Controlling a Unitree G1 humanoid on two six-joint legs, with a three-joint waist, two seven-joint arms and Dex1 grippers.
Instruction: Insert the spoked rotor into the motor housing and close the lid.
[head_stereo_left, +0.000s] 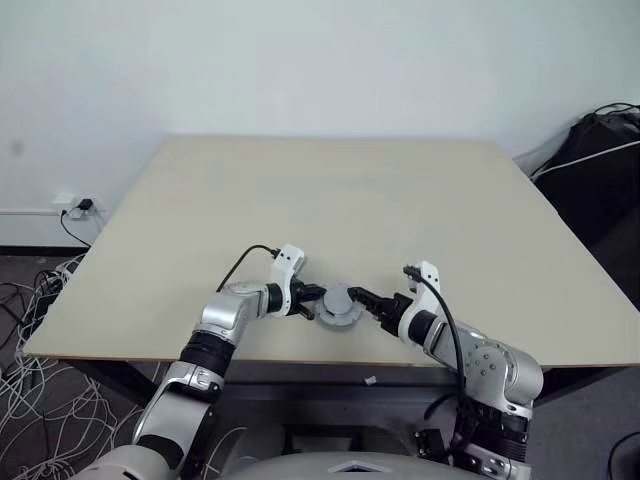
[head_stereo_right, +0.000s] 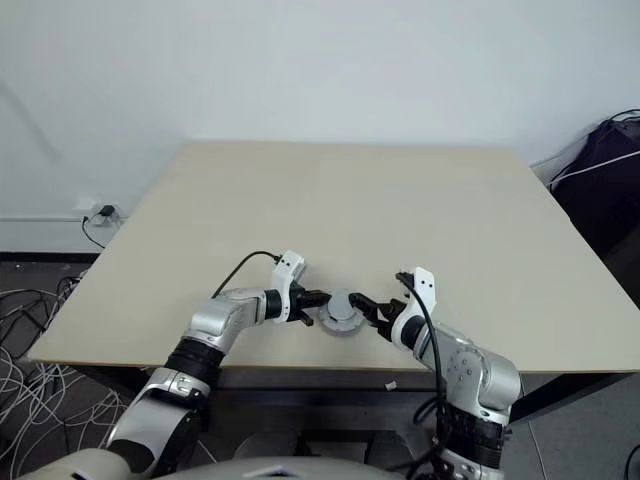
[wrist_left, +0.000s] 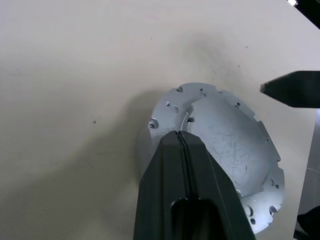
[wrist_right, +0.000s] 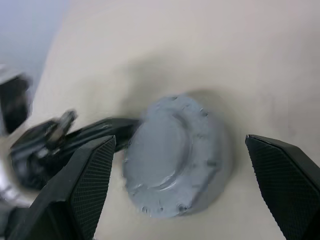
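Left wrist view, unmarked grey lid (wrist_left: 225, 145)

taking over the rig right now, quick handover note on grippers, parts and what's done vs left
Left gripper: jaws shut, tips resting on the lid at its edge.
Right gripper: jaws wide open, on the lid's opposite side, holding nothing.
Lid sits smooth side up on the table near its front edge, between the two grippers. It looks seated as a closed stack; the rotor and housing cannot be seen beneath it.
Left: confirm the lid sits flush, then pull both arms away.
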